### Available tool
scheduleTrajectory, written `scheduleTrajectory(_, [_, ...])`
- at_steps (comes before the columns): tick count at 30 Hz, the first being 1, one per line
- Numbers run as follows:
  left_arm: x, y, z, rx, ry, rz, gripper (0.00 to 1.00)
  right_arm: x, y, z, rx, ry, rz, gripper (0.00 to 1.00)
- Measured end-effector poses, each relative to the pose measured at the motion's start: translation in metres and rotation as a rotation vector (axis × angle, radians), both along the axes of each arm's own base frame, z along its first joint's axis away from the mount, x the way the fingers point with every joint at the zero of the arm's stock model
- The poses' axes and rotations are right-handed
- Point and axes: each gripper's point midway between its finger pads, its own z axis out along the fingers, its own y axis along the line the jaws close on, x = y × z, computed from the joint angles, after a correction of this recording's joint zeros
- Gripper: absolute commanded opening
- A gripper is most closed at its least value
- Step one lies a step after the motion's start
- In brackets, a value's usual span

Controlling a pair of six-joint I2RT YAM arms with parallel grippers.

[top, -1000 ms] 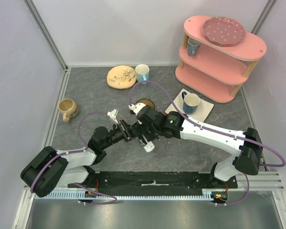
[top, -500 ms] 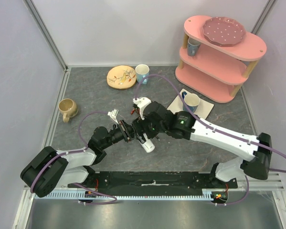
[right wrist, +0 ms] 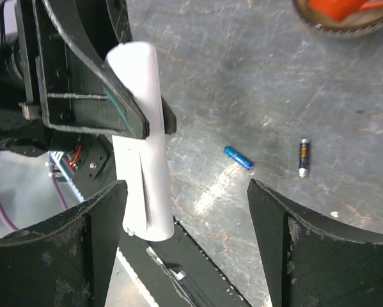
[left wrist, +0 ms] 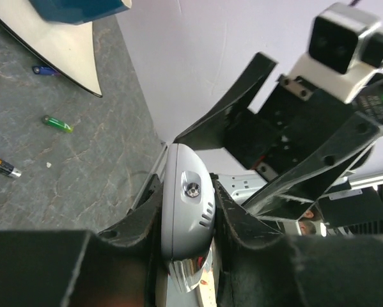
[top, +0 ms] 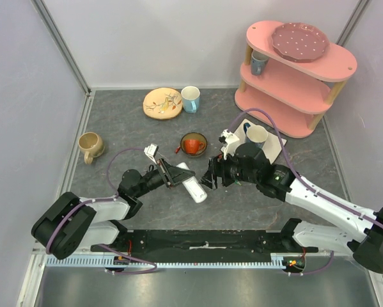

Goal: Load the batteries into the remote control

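My left gripper [top: 172,173] is shut on the white remote control [top: 194,185], holding it slanted above the table. In the left wrist view the remote control [left wrist: 186,204] is squeezed between both black fingers. My right gripper [top: 210,174] stands open just to the right of the remote, holding nothing. In the right wrist view the remote control [right wrist: 142,153] hangs beside the right gripper's [right wrist: 188,192] left finger. Three batteries lie loose on the table: blue [right wrist: 238,157], dark [right wrist: 304,157] and green [left wrist: 57,123].
A brown bowl [top: 193,144] with an orange-red cup inside sits just behind the grippers. A blue mug on a white mat [top: 256,137] stands to the right, a pink shelf [top: 293,70] at the back right. A plate [top: 162,102], a cup [top: 190,98] and a tan mug [top: 90,146] stand farther off.
My right arm has drawn back to the right, off the remote, and its jaws have widened. The bowl it covered now shows. The left gripper still holds the remote.
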Motion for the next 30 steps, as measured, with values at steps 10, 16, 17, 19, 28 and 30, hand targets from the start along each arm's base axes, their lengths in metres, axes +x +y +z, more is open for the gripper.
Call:
scheduleTrajectory(10, [-0.007,-0.003,0.004,-0.04,0.021,-0.057,0.02,-0.018,0.006,0.002,0.219,0.041,0.054,0.84])
scheduleTrajectory(16, [-0.008,-0.003,0.006,-0.049,0.023,-0.06,0.02,-0.026,0.012,0.003,0.308,0.07,0.098,0.82])
scheduleTrajectory(17, [-0.008,-0.003,0.007,-0.051,0.022,-0.06,0.02,-0.028,0.013,0.002,0.311,0.076,0.104,0.82])
scheduleTrajectory(19, [-0.008,-0.003,0.007,-0.053,0.025,-0.061,0.02,-0.031,0.015,0.0,0.323,0.088,0.119,0.81])
scheduleTrajectory(28, [-0.008,-0.003,0.007,-0.058,0.033,-0.062,0.02,-0.04,0.022,-0.004,0.354,0.124,0.18,0.79])
scheduleTrajectory(30, [-0.008,-0.003,0.008,-0.059,0.034,-0.063,0.02,-0.042,0.022,-0.005,0.36,0.129,0.19,0.79])
